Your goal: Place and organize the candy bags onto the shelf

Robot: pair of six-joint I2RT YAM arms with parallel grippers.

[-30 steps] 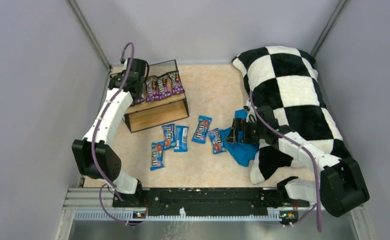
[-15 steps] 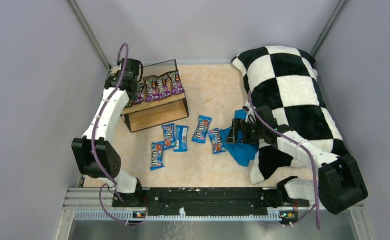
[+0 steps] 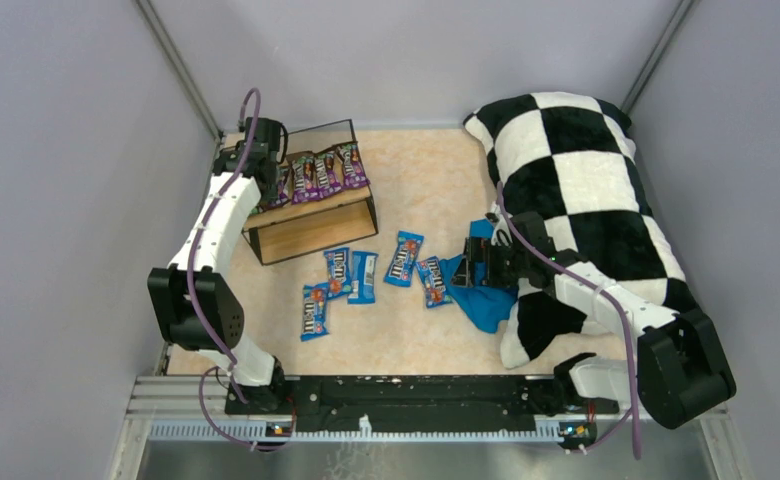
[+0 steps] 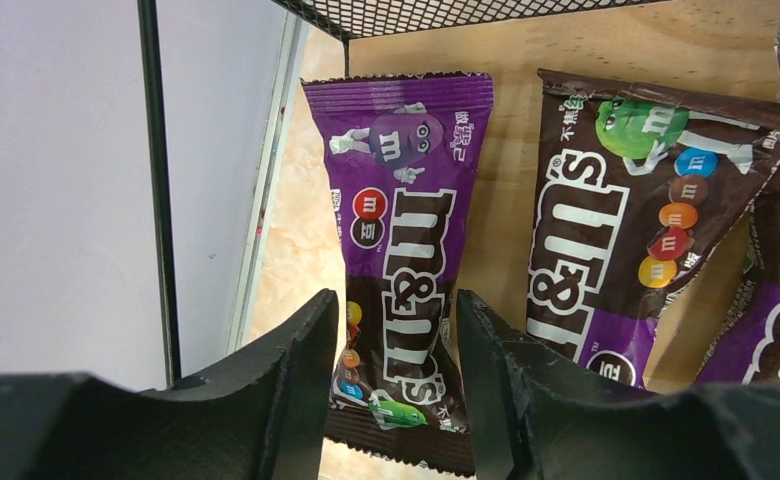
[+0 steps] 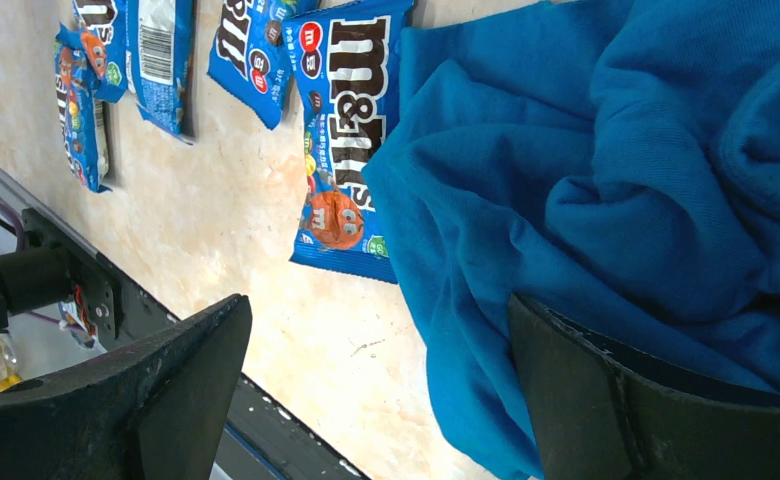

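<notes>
The shelf (image 3: 311, 232) stands at the back left, with several purple and brown candy bags (image 3: 316, 172) in a row on its top board. Several blue candy bags (image 3: 363, 276) lie on the table in front of it. My left gripper (image 3: 264, 182) hangs over the top board's left end. In the left wrist view it (image 4: 396, 340) is open, its fingers straddling the leftmost purple bag (image 4: 401, 200), which lies flat and overhangs the board (image 4: 506, 150). My right gripper (image 3: 463, 272) is wide open and empty (image 5: 381, 350) over the blue cloth (image 5: 616, 180), next to a blue bag (image 5: 346, 160).
A big black-and-white checkered pillow (image 3: 576, 170) fills the right side, against my right arm. The blue cloth (image 3: 481, 290) lies crumpled at its left edge. Grey walls close in the table; the shelf's black wire frame (image 4: 156, 180) runs close to the left wall.
My left arm has moved only a little, staying over the left end of the shelf top. The right arm and the bags on the table have not moved.
</notes>
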